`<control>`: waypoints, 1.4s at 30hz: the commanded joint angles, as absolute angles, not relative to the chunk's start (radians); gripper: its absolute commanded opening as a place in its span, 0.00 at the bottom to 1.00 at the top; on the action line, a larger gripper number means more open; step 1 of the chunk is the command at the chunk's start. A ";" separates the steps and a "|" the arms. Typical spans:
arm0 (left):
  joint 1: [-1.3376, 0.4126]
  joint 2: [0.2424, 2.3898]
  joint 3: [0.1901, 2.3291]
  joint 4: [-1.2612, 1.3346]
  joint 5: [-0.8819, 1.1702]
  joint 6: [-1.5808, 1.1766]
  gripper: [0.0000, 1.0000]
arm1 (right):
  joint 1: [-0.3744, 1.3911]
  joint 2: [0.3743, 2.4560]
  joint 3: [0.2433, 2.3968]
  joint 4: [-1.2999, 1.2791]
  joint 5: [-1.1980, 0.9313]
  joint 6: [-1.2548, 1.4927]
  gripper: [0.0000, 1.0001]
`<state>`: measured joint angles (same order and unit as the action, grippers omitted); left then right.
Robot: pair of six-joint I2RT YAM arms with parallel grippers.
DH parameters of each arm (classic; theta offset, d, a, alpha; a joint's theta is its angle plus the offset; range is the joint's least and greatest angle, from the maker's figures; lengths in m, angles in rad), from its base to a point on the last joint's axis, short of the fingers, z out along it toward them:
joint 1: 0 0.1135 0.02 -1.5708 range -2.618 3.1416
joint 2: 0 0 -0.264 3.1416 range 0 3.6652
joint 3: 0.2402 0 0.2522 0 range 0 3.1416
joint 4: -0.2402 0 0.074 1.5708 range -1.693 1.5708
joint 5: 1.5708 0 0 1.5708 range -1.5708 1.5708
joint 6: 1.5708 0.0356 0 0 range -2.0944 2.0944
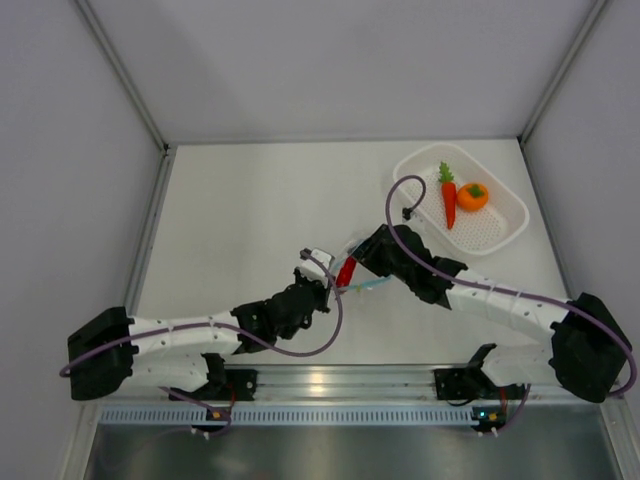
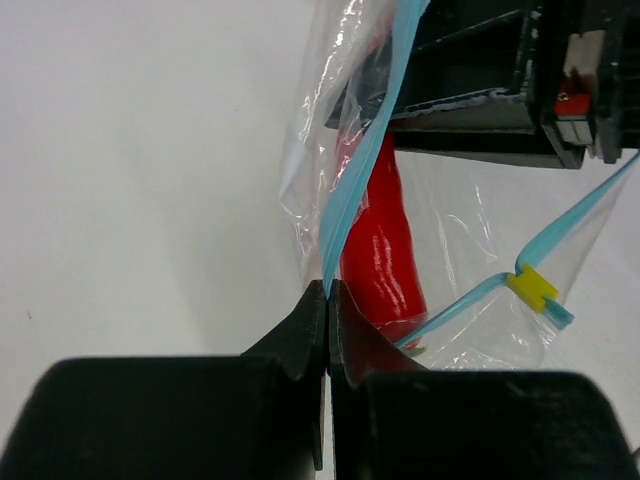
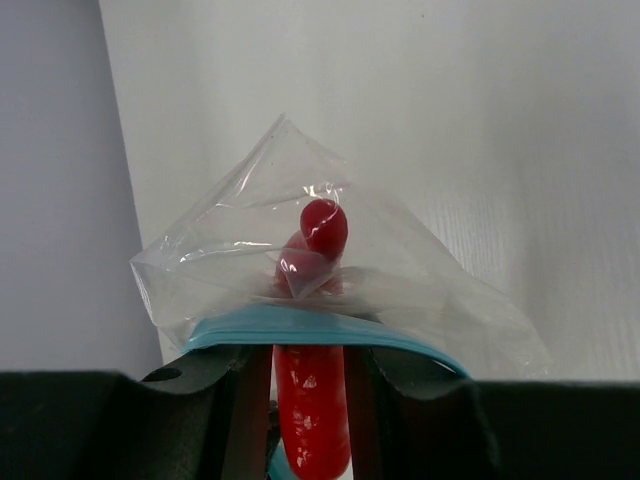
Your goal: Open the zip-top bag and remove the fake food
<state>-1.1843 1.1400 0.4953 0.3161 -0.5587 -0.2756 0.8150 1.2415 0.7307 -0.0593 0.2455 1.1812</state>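
Observation:
The clear zip-top bag point(image 1: 372, 286) hangs open between my two grippers near the middle of the table. My left gripper point(image 2: 328, 285) is shut on one side of its light blue zip strip point(image 2: 360, 170). The other side runs off to a yellow slider point(image 2: 533, 287). My right gripper point(image 3: 310, 360) reaches into the mouth of the bag point(image 3: 420, 280) and is shut on the red chili pepper point(image 3: 312, 400), whose tip is still inside the plastic. In the top view the chili point(image 1: 346, 271) shows between both grippers. The carrot point(image 1: 448, 200) and the orange point(image 1: 472, 196) lie in the white basket point(image 1: 505, 200).
The white perforated basket stands at the back right of the table. Grey walls close in the left, right and far sides. The arms' bases and a metal rail point(image 1: 320, 382) run along the near edge.

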 commanded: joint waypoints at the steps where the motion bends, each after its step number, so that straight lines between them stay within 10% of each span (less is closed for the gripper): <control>1: -1.180 1.132 0.474 0.325 -0.739 -0.310 0.00 | 0.816 1.241 0.729 0.040 0.221 1.174 0.00; 17: -1.181 1.146 0.480 0.322 -0.726 -0.310 0.00 | 0.804 1.491 0.749 0.138 0.023 1.023 0.08; 30: -1.210 1.268 0.526 0.324 -0.811 -0.397 0.00 | 0.877 1.597 0.828 -0.006 0.031 0.908 0.60; 42: -1.304 1.356 0.568 0.322 -1.061 -0.488 0.00 | 0.997 1.580 0.769 -0.097 0.113 1.005 0.54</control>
